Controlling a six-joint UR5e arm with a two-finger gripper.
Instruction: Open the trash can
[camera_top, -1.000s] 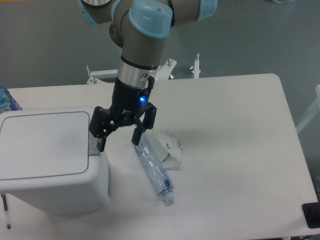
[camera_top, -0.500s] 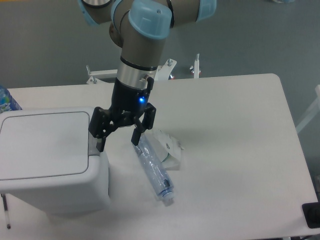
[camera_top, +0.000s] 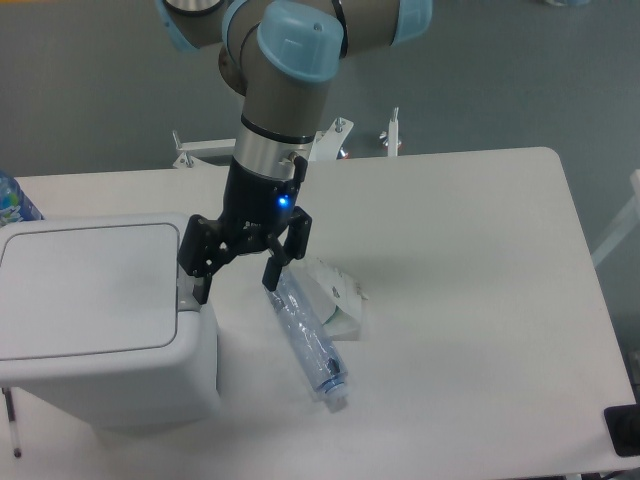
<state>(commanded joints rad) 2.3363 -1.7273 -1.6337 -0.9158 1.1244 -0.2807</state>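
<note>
Boxy white plastic trash can (camera_top: 100, 320), flat lid down; gripper (camera_top: 236, 283) jaws spread open at its right rim, beside clear bottle (camera_top: 309, 343).

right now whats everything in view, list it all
trash can: 1, white, front left of the table, lid down flat
clear plastic bottle: 1, transparent with a pale cap, lying on its side at the table's middle, just right of the trash can
white packet: 1, white, crumpled, on the table behind and partly under the bottle
blue bottle: 1, blue label, only a sliver shows at the left edge behind the trash can
table: 1, white, fills most of the view
metal brackets: a few, white, beyond the table's far edge
gripper: 1, black, two fingers spread open, hanging at the trash can's right rim with one finger by the bottle
arm: 1, grey with light blue joints, coming down from the top
</note>
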